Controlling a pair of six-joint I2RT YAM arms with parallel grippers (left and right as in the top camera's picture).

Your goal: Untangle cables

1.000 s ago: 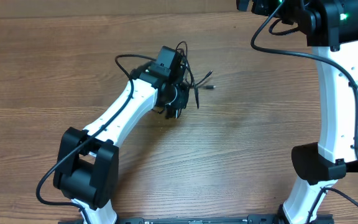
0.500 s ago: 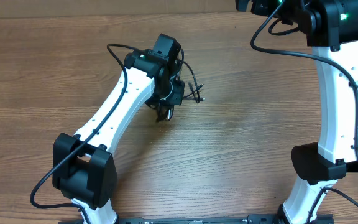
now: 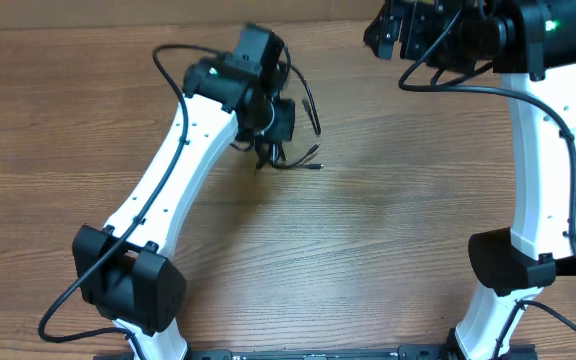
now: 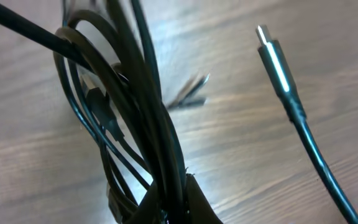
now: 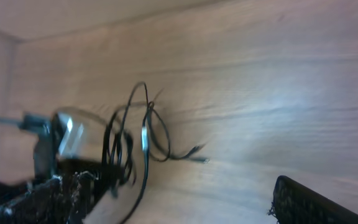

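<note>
Left gripper [image 4: 168, 210] pinches glossy thin black cables [image 4: 148, 106] in tangled loops over woodgrain table [image 3: 388, 230]; right gripper [image 5: 179, 202] gapes wide.

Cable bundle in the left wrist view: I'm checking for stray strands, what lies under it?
Only bare wooden table shows under the cables and a loose plug; the strands cover the wood directly beneath them.

Robotics lab bench: wood-grain table [image 3: 368, 250], two white-and-black arms [image 3: 171, 185] at its near edge.
</note>
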